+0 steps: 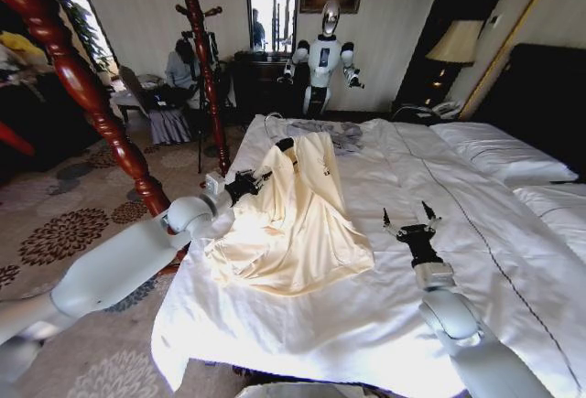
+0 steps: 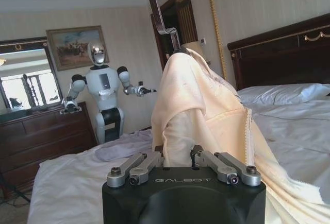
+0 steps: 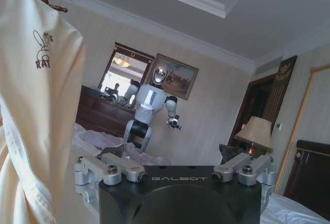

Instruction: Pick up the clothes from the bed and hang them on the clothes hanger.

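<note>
Left gripper (image 1: 265, 176) clamped on pale cream-yellow fabric shirt (image 1: 298, 220) over white-sheeted bed (image 1: 513, 261); right gripper (image 1: 407, 216) fingers apart. Right wrist view showed shirt's rabbit logo, "RA" legible.

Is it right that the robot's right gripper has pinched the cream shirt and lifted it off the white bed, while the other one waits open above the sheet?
Not quite: the left gripper is the one shut on the cream shirt, as the left wrist view shows. The right gripper waits open above the white bed, seen in the head view.
</note>
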Tool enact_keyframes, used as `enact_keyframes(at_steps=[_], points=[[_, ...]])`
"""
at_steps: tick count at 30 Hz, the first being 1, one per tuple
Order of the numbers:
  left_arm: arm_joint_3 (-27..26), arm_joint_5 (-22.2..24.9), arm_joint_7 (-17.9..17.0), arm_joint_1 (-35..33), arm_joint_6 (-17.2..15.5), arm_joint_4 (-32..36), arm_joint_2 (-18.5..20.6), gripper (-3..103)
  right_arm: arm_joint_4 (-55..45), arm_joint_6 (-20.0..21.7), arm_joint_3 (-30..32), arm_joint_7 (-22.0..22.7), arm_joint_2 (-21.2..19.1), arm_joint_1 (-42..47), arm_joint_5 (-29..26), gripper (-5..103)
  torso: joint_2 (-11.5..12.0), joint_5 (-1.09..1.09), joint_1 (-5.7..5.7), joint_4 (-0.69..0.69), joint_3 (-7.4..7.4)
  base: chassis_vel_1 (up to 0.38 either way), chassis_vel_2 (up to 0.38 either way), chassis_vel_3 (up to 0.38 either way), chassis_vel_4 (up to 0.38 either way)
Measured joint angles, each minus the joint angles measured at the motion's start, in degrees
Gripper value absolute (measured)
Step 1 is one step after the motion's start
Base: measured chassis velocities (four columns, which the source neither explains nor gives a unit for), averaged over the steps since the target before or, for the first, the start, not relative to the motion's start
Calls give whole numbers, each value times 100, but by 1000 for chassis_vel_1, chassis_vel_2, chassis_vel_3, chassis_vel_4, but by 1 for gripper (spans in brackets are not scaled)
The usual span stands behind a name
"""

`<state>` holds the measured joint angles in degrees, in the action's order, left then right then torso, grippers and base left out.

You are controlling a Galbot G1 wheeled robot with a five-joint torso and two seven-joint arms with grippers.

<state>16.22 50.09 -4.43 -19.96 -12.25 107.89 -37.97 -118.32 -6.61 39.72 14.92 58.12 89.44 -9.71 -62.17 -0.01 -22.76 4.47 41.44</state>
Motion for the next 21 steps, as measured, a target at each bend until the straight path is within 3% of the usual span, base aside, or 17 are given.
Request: enact_keyframes(at_steps=[2,11,13,21], points=[[-74,14,-12,-41,-8,40,40,18,-47,-1,42,-12,61,74,-13,100,0,-1,0,-1,0,0,0,0,0],[-1053,118,-197,-518,-106,421,568,18,-552,-196,376,-235,1122,958,6,100,0,0,0,-1,0,0,0,0,0],[-1131,150,-235,-543,-130,454,613,18,-568,-224,376,-247,1203,1018,17,100,0,0,0,-1,0,0,0,0,0],[-1647,787,-551,-642,-421,861,1231,18,-587,-519,346,-549,1660,1455,128,100,-1,0,0,-2,0,0,0,0,0]])
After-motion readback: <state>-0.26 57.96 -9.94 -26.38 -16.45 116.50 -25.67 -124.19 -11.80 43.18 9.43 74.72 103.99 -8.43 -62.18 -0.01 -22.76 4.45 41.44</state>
